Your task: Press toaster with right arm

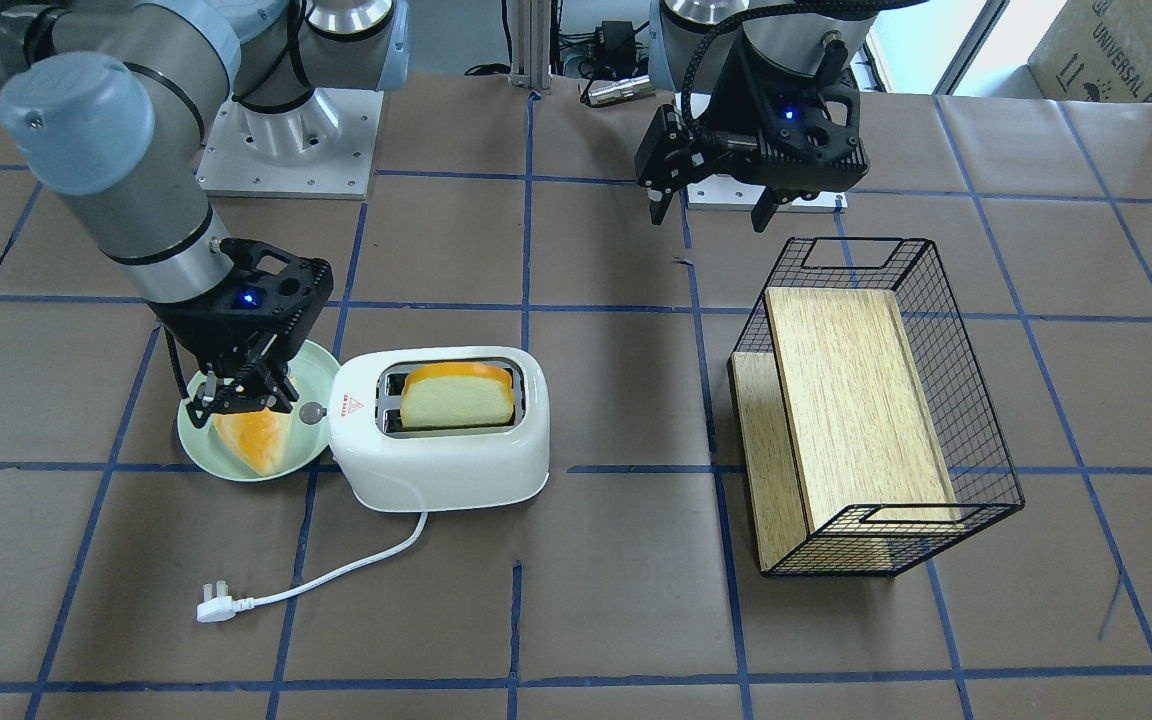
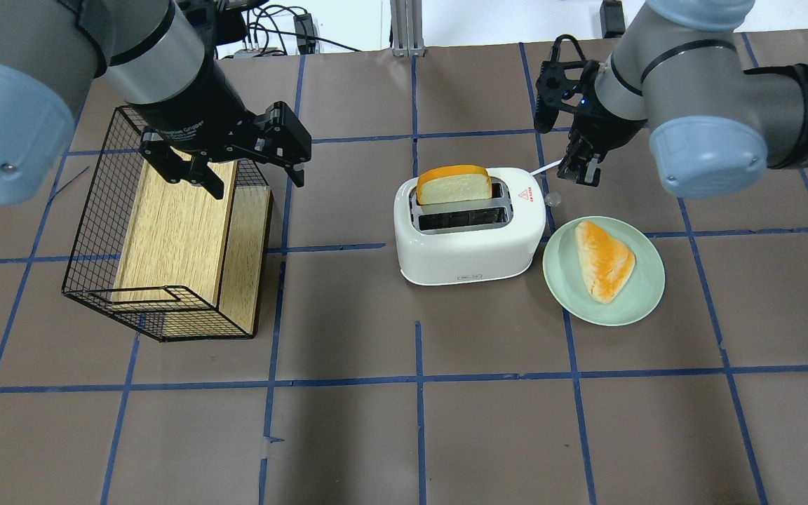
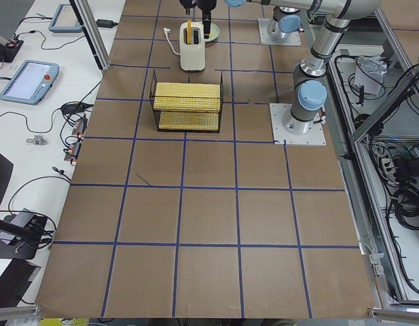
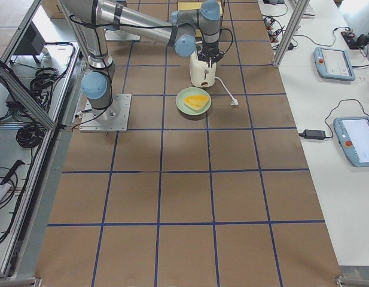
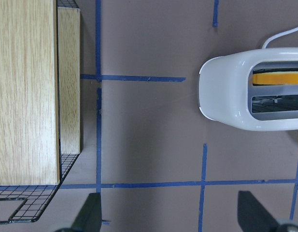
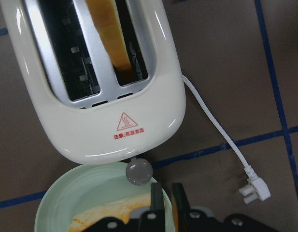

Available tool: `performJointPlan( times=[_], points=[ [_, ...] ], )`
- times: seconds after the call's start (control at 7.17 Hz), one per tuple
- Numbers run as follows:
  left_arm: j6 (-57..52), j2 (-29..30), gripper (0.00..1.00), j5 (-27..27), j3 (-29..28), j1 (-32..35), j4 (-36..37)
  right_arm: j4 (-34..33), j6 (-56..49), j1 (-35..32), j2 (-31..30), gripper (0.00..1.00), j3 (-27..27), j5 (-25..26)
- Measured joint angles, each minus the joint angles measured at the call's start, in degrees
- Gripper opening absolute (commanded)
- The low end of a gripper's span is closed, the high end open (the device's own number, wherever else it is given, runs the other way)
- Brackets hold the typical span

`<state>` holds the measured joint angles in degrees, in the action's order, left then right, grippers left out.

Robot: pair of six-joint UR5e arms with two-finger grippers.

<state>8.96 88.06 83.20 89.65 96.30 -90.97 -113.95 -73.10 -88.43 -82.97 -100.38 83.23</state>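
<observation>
Little room between right gripper (image 2: 584, 170), toaster (image 2: 470, 245)

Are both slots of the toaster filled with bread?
No, the toaster holds a single bread slice in one slot, and the other slot is empty.

Fingers (image 6: 157, 200) near toaster (image 6: 105, 96) knob (image 6: 138, 172)

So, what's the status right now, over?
Right gripper shut, poised by toaster knob. Left gripper open near basket. Bread standing tall in slot. Plate beside toaster, nothing blocking.
</observation>
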Motion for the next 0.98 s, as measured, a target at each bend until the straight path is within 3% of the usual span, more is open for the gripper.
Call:
performJointPlan(
  times=[0.56,0.98],
  points=[
    [0.00,0.01,1.00,0.03,0.00,-0.02,0.00,11.12,46.30,-0.13,-7.07,1.00,3.95,3.93],
    [0.00,0.01,1.00,0.00,0.00,0.02,0.00,20.68,62.67,-0.47,-9.20,1.00,6.41,9.03]
  ],
)
